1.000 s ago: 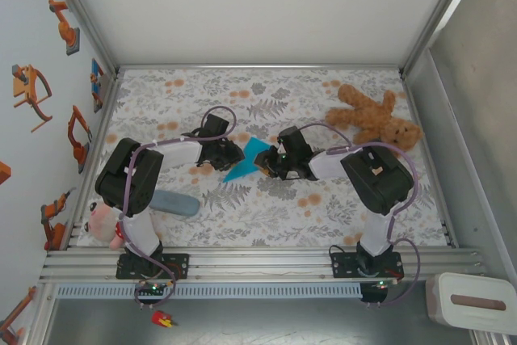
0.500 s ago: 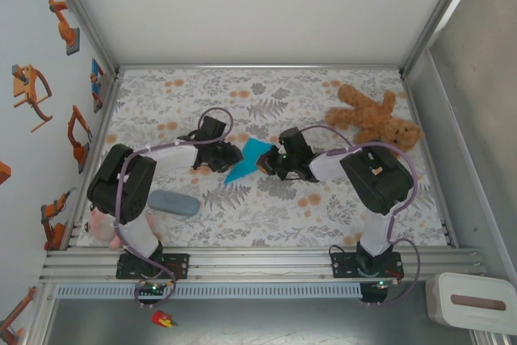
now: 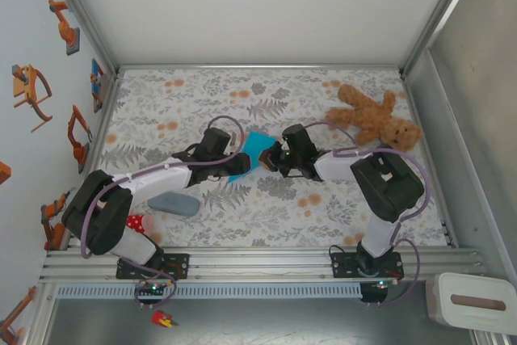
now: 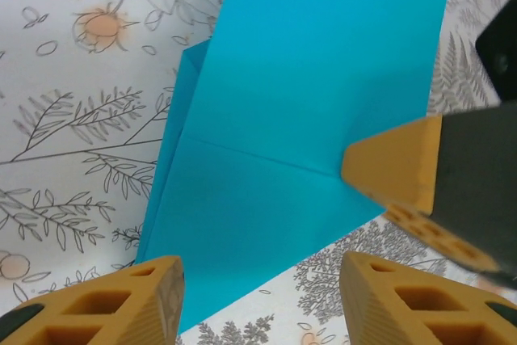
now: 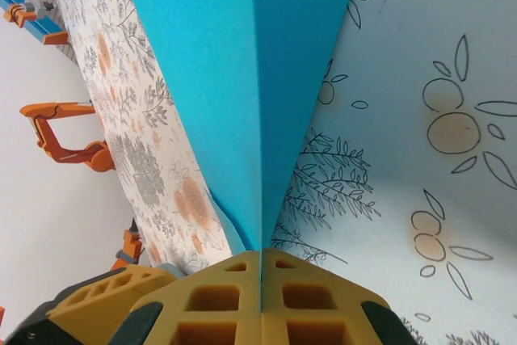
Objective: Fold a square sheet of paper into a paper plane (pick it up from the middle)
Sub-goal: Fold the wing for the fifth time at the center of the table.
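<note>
table (image 3: 339,216), flower-printed, carries the work near its middle. blue paper (image 3: 257,148), creased and partly folded, lies there between the two arms, with its long axis slanting from near-left to far-right in the overhead view. right pincer (image 5: 262,300) is pressed together on the paper's folded edge, on the side toward its own arm. left pincer (image 4: 260,280) hangs with its fingers apart just over the opposite, nearer corner and grips nothing. the paper spreads straight ahead of the left fingers, so i judge the left arm is the free one and the better placed to press or take the next fold while the right anchors the sheet.
</note>
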Tool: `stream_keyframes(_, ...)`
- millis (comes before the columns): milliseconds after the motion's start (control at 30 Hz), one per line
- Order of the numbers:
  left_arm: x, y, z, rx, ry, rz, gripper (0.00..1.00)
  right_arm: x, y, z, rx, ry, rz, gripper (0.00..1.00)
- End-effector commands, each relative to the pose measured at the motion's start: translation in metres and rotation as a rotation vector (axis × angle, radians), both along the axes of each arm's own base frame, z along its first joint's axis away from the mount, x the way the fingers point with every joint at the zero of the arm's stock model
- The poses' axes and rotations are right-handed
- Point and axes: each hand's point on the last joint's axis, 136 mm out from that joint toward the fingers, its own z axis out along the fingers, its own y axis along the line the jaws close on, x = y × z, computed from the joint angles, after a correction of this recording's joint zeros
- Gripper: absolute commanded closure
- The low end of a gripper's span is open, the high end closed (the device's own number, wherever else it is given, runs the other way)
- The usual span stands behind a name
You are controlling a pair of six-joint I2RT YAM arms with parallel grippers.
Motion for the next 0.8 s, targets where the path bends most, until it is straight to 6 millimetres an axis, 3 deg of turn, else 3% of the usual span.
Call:
stream_keyframes(0,0.008,0.004,0.005,0.073,-0.163,-0.089,0.44,-0.002,-0.008,0.007,0.007,0.036,-0.029,1.0)
stream_keyframes(367,0.007,-0.016,0.014,0.214,-0.433,-0.274,0.4,-0.005,-0.012,0.014,0.006,0.101,-0.029,1.0)
stream_keyframes(767,-0.003,-0.038,-0.002,0.297,-0.536,-0.447,0.43,0.0,-0.011,0.019,0.019,0.117,-0.025,1.0)
